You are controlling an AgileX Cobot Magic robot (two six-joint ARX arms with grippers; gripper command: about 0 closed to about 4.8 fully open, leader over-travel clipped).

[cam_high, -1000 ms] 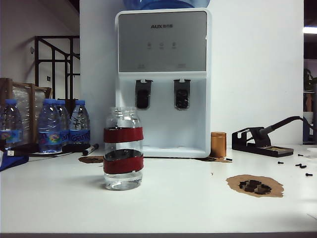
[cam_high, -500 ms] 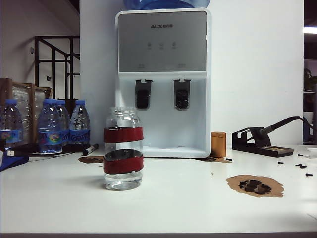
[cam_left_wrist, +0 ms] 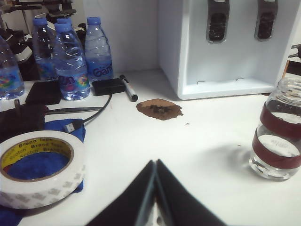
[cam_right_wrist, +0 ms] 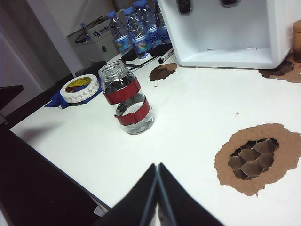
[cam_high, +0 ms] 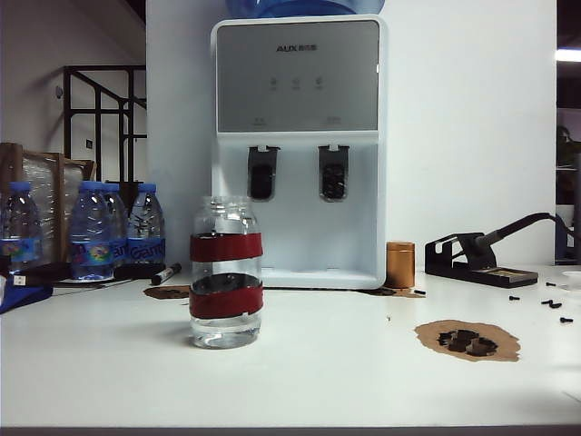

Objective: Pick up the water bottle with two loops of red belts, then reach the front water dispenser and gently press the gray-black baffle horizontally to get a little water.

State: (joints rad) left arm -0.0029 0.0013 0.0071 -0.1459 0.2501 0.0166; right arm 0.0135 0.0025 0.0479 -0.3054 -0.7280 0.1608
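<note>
The water bottle (cam_high: 226, 277), clear glass with two red bands and no cap, stands upright on the white table in front of the water dispenser (cam_high: 298, 150). The same water bottle (cam_left_wrist: 281, 132) (cam_right_wrist: 127, 104) shows in both wrist views. The gray-black baffle (cam_high: 262, 173) hangs under the dispenser's panel, left of a second lever (cam_high: 333, 173). My left gripper (cam_left_wrist: 155, 162) is shut and empty, near the table's front edge, well short of the bottle. My right gripper (cam_right_wrist: 157, 165) is also shut and empty, short of the bottle. Neither arm shows in the exterior view.
Several blue-capped plastic bottles (cam_high: 91, 232) stand at the back left beside a marker (cam_high: 165, 272). A tape roll (cam_left_wrist: 40, 167) lies on a blue cloth at the left. A copper can (cam_high: 400, 264), a black tool stand (cam_high: 477, 259) and a torn brown patch (cam_high: 467, 340) sit at the right.
</note>
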